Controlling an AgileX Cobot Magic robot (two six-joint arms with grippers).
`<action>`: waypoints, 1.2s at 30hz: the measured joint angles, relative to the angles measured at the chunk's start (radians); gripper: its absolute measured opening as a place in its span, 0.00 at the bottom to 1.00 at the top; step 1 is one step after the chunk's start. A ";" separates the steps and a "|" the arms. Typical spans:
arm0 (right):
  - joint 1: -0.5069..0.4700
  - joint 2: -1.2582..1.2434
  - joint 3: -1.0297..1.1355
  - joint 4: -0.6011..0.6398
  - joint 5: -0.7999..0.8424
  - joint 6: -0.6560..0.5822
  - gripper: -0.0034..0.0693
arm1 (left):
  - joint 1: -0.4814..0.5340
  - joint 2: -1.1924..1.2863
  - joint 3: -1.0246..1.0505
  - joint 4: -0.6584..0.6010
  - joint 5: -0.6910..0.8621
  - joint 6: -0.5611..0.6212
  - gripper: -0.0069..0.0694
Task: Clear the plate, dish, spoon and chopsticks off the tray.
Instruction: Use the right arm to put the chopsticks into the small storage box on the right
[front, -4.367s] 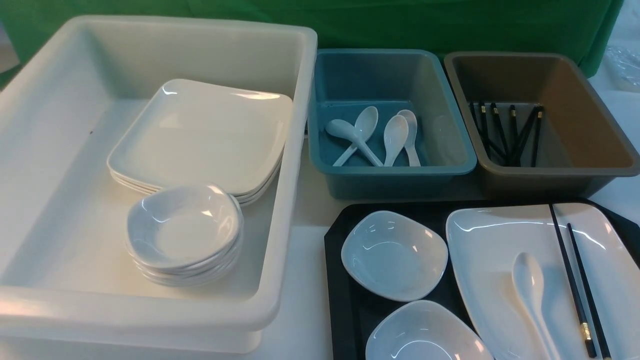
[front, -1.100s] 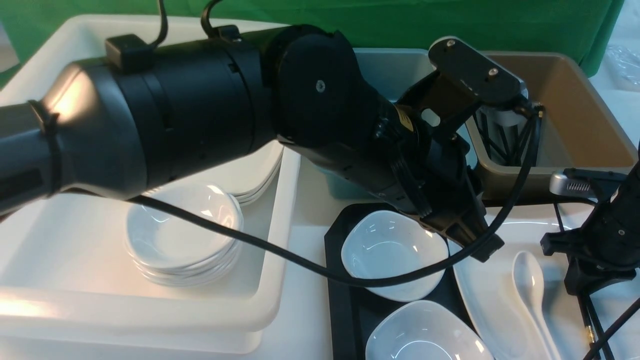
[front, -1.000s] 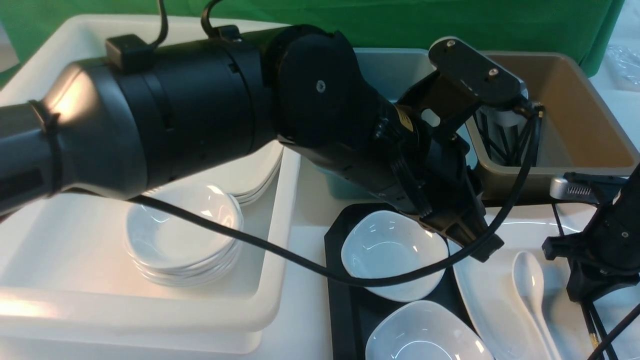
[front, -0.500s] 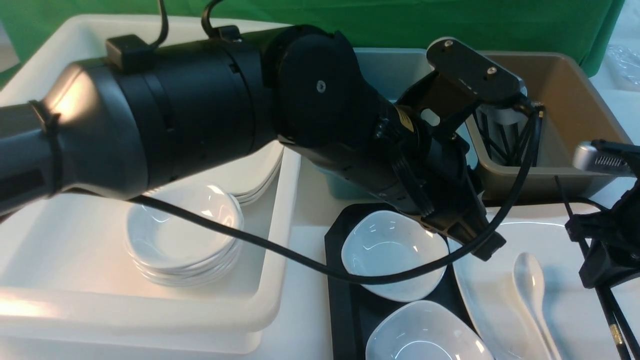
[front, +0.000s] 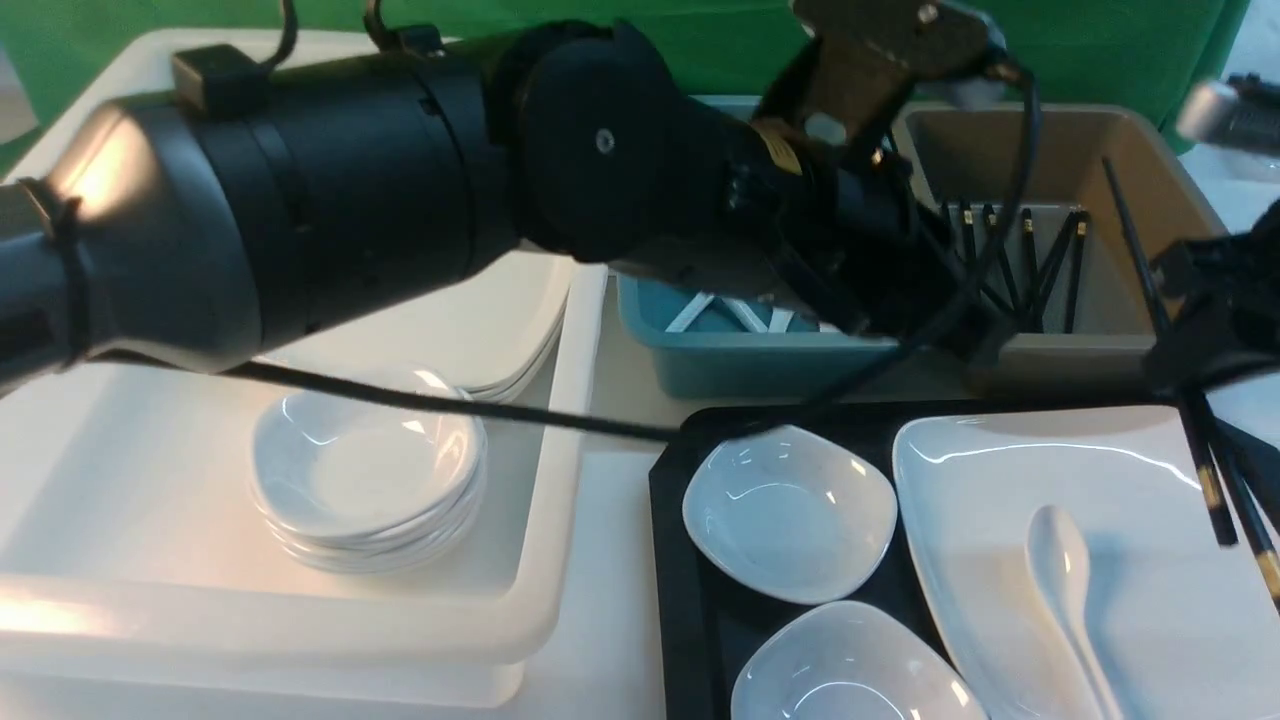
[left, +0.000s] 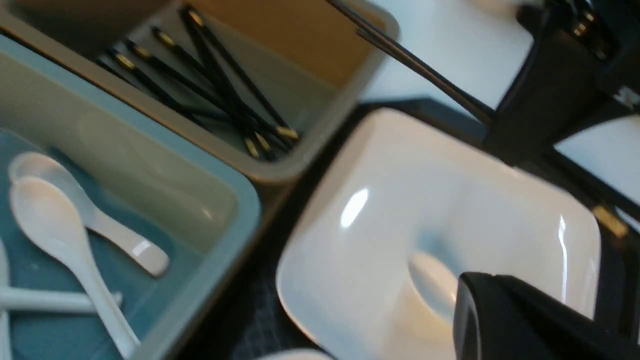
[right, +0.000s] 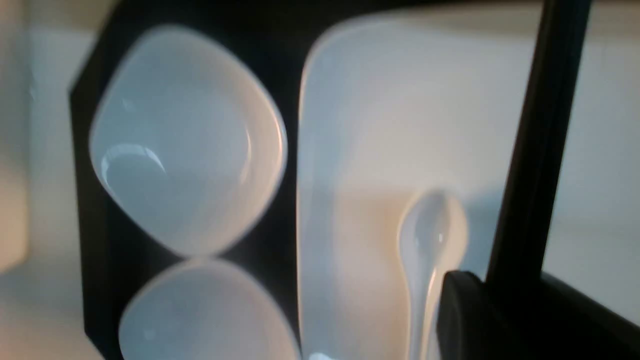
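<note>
right gripper (front: 1195, 375) clamping chopsticks (front: 1212, 485) above plate (front: 990, 480), spoon (front: 1063, 575) lying on plate

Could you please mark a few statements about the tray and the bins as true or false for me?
1. The right gripper grips the chopsticks. True.
2. The spoon lies in a small dish. False: it lies on the plate.
3. Only one small dish sits on the tray. False: two small dishes sit there, beside the plate.
4. The brown bin holds other chopsticks. True.
</note>
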 joint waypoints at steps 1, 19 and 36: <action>0.000 0.007 -0.023 0.000 -0.003 0.000 0.24 | 0.003 0.000 -0.001 -0.002 -0.028 -0.003 0.09; -0.095 0.580 -0.808 0.005 -0.200 0.092 0.24 | 0.015 -0.002 -0.008 -0.006 -0.219 -0.018 0.09; -0.090 0.766 -0.849 0.011 -0.185 0.127 0.55 | 0.015 -0.002 -0.008 0.058 -0.152 -0.018 0.09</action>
